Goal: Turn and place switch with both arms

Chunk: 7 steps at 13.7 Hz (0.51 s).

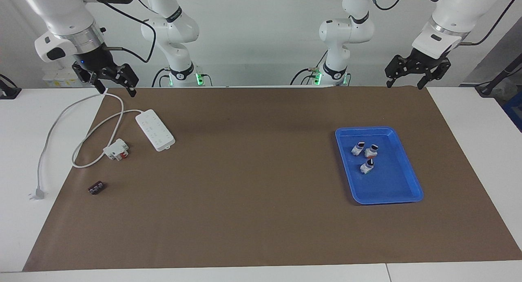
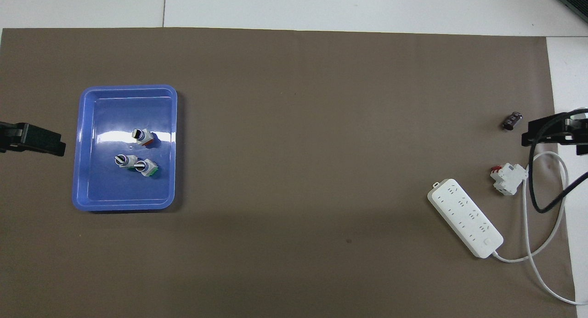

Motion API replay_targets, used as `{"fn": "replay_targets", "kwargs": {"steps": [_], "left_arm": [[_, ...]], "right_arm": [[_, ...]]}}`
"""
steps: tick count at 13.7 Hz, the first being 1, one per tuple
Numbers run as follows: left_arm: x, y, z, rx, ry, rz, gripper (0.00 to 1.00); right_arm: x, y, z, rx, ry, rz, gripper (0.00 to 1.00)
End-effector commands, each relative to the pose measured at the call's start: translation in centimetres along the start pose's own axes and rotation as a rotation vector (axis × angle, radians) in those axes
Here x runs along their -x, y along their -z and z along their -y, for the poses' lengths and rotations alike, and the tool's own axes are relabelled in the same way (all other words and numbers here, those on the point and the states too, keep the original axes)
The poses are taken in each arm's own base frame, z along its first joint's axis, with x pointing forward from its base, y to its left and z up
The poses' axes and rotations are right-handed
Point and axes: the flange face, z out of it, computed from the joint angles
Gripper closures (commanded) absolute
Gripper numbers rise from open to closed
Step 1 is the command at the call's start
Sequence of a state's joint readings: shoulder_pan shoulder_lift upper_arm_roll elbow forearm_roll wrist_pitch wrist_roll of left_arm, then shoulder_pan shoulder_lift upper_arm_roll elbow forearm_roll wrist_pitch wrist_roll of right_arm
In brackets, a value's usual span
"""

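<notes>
Three small knob switches lie in a blue tray (image 1: 393, 186) (image 2: 124, 191) toward the left arm's end of the table. The switch (image 2: 141, 136) with the orange-red base is the one farthest from the robots, also seen as the switch (image 1: 367, 166). The other two lie side by side nearer the robots. My left gripper (image 1: 404, 85) (image 2: 34, 141) hangs open and empty in the air over the mat's edge by the robots, apart from the tray. My right gripper (image 1: 116, 91) (image 2: 551, 132) hangs open and empty over the white cable at the right arm's end.
A white power strip (image 1: 155, 129) (image 2: 465, 218) with a looped cable (image 1: 53, 129) lies toward the right arm's end. Beside it sit a white-and-red block (image 1: 116, 149) (image 2: 507, 178) and a small dark brown piece (image 1: 96, 188) (image 2: 512, 121).
</notes>
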State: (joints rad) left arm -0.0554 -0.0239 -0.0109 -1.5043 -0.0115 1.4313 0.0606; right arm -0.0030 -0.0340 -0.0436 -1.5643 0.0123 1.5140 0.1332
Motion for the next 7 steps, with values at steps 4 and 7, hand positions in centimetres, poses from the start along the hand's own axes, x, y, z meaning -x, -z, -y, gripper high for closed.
{"fn": "replay_targets", "kwargs": {"steps": [4, 7], "left_arm": [[1.01, -0.1, 0.6, -0.014, 0.02, 0.011, 0.0], [1.08, -0.1, 0.74, -0.012, 0.021, 0.013, 0.0]], "right_arm": [[0.76, 0.09, 0.07, -0.018, -0.011, -0.009, 0.0], [0.76, 0.09, 0.07, -0.018, -0.011, -0.009, 0.0]]}}
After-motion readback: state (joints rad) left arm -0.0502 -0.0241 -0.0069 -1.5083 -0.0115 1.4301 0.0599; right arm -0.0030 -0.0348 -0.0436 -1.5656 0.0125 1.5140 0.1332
